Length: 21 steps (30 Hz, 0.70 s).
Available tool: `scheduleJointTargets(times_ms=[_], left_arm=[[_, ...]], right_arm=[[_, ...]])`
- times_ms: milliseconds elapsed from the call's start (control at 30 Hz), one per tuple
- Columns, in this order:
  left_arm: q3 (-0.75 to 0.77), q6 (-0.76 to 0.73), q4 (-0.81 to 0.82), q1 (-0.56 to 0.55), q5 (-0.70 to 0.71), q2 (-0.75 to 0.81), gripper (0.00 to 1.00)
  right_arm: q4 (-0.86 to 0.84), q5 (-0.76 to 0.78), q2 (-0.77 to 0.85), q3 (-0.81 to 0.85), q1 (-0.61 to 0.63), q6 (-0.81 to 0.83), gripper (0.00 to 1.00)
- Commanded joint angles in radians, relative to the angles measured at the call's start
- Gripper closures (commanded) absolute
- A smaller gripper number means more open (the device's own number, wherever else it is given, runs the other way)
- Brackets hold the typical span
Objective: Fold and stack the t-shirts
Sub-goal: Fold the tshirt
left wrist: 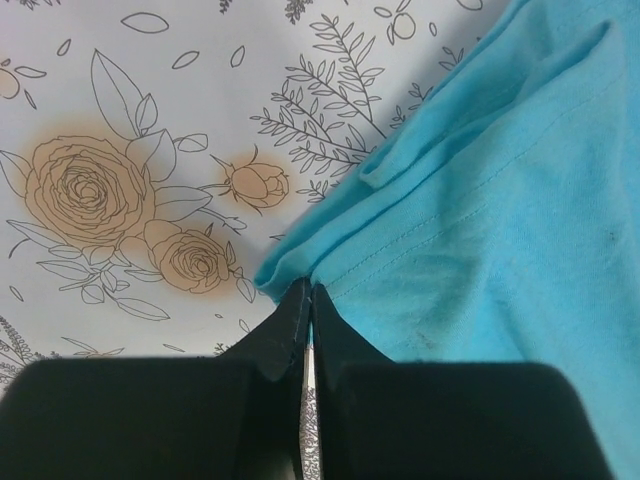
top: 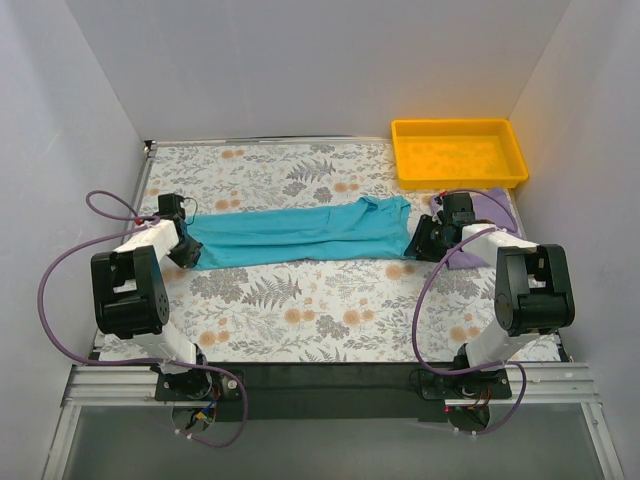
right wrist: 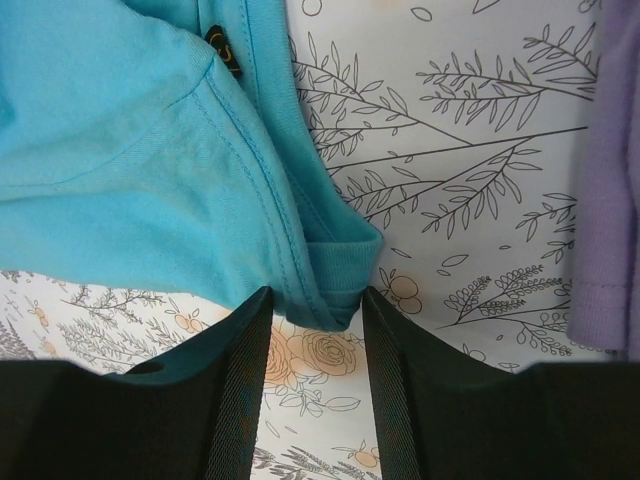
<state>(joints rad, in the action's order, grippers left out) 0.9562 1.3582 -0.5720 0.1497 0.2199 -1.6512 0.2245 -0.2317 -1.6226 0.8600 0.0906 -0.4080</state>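
Note:
The teal t-shirt lies folded into a long band across the middle of the table. My left gripper is shut on its left hem corner. My right gripper is open at the shirt's right end, its fingers straddling the teal collar edge without closing on it. The lavender t-shirt lies folded flat under the right arm, and its edge shows in the right wrist view.
A yellow plastic tray stands at the back right corner. The floral tablecloth covers the table. White walls close in the left, back and right sides.

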Motion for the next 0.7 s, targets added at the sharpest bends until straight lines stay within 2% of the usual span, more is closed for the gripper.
scheduleJointTargets(times_ms=[0,200,300,333,433,667], left_arm=[[-0.002,-0.007,-0.012,-0.006,0.018,0.056,1.0],[0.019,0.004,-0.072,-0.004,0.029,0.155,1.0],[0.006,0.013,-0.098,-0.004,0.039,0.198,1.0],[0.0,0.016,-0.107,-0.004,0.047,0.206,1.0],[-0.028,0.031,-0.121,-0.001,0.065,0.225,1.0],[-0.114,0.119,-0.117,0.056,0.021,0.286,1.0]], right_arm=[[-0.025,0.015,-0.002,-0.015,-0.006,0.011,0.59],[-0.03,0.026,-0.003,-0.015,-0.006,0.009,0.66],[-0.028,0.034,-0.006,-0.012,-0.008,0.008,0.76],[-0.028,0.041,-0.005,-0.012,-0.009,0.005,0.84],[-0.022,0.058,0.001,-0.009,-0.017,0.001,0.94],[0.012,0.078,0.01,0.017,-0.045,-0.008,0.98]])
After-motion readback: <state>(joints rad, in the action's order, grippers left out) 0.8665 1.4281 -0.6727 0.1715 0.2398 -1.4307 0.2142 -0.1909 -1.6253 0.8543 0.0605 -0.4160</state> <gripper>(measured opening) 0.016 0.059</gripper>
